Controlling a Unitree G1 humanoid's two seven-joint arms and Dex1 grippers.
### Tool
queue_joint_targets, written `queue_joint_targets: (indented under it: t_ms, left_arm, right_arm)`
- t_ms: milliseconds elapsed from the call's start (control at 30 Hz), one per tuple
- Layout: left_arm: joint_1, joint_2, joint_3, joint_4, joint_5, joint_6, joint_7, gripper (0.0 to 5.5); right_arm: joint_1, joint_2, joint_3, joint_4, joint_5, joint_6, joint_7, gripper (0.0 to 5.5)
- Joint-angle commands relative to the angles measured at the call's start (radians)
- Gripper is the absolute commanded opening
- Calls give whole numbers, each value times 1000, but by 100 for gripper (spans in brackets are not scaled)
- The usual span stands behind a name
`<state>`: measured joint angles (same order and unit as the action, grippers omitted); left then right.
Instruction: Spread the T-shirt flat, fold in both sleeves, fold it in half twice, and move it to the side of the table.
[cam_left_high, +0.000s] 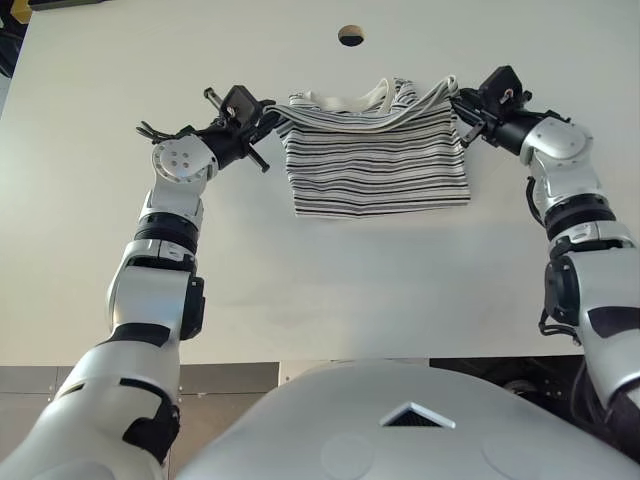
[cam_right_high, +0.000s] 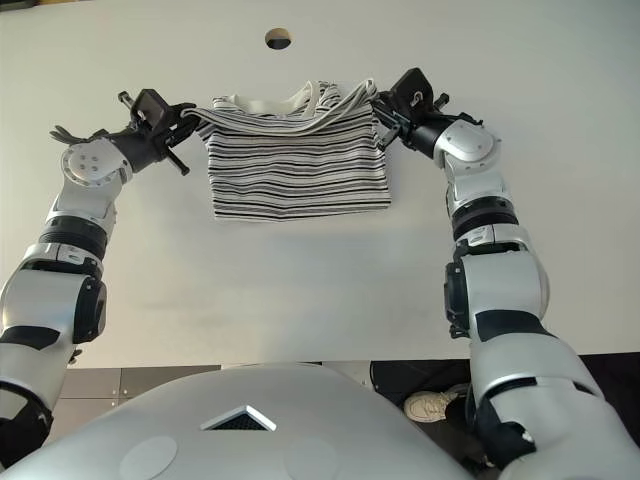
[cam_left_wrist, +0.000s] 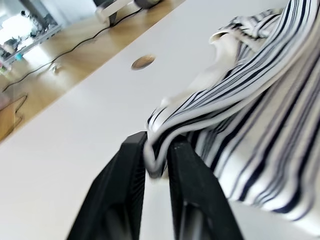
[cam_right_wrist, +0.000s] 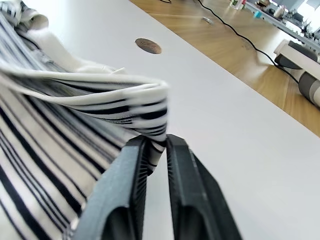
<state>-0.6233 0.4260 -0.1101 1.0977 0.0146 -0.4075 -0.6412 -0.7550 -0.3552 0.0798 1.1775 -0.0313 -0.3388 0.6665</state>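
A black-and-white striped T-shirt (cam_left_high: 375, 160) lies folded into a block on the white table (cam_left_high: 320, 290), its far edge lifted and stretched between both grippers. My left gripper (cam_left_high: 268, 115) is shut on the T-shirt's left far corner; the wrist view shows the cloth (cam_left_wrist: 235, 115) pinched between the black fingers (cam_left_wrist: 127, 190). My right gripper (cam_left_high: 462, 102) is shut on the right far corner, with a bunch of striped cloth (cam_right_wrist: 125, 105) held between its fingers (cam_right_wrist: 175, 185). The near part of the T-shirt rests on the table.
A round cable hole (cam_left_high: 351, 35) sits in the table just beyond the T-shirt. Bare white tabletop lies to both sides and in front. Beyond the far edge is a wooden floor (cam_right_wrist: 240, 35) with cables.
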Motion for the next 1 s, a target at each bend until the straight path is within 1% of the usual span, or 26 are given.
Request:
queue_joint_targets:
  t_ms: [33, 100, 167, 233, 333, 367, 400, 433, 467, 533, 600, 667, 733, 800, 900, 1000]
  left_arm:
    - [-121, -23, 179, 105, -176, 251, -65, 146]
    - [-171, -20, 274, 146, -255, 368, -36, 174]
    - [-197, -10, 329, 169, -291, 441, -9, 193]
    - [-196, -7, 343, 161, -288, 434, -16, 193]
    - [-154, -20, 320, 87, -254, 290, -92, 193]
    - [-133, -25, 300, 53, -235, 226, -117, 193]
    - [-76, -38, 255, -42, -209, 125, -173, 193]
    - [-12, -44, 195, -144, -167, 12, -220, 193]
    - [34, -47, 153, -216, -138, -66, -251, 193]
    - [113, -37, 75, -342, -92, -174, -304, 193]
    - [196, -12, -11, -497, -61, -220, -375, 193]
    - [261, 15, -76, -617, -55, -218, -437, 193]
    - [328, 50, -137, -761, -109, -115, -528, 193]
    - [365, 86, -171, -850, -127, -31, -576, 193]
    - [383, 124, -184, -912, -136, 60, -599, 193]
    - [384, 188, -207, -873, -48, 95, -596, 193]
  right_arm:
    - [-90, 48, -95, 65, 66, 86, -91, 154]
    - [-119, 63, -137, 83, 87, 122, -160, 180]
    - [-122, 57, -139, 82, 69, 103, -202, 180]
    - [-105, 50, -112, 56, 31, 36, -198, 180]
    - [-57, 40, -45, -2, -42, -107, -162, 180]
    - [-42, 34, -25, -20, -65, -146, -157, 180]
    - [-18, 7, 31, -56, -138, -212, -181, 180]
    - [-3, -33, 117, -90, -264, -255, -254, 180]
    - [6, -61, 178, -113, -355, -283, -309, 180]
    - [17, -94, 262, -138, -476, -305, -368, 180]
    - [22, -116, 356, -163, -599, -301, -410, 180]
    - [26, -128, 412, -177, -665, -299, -426, 180]
    - [37, -142, 448, -202, -698, -311, -406, 180]
    - [52, -157, 467, -231, -699, -322, -359, 180]
    - [100, -198, 491, -300, -676, -360, -253, 180]
    - [178, -248, 493, -443, -591, -380, -103, 180]
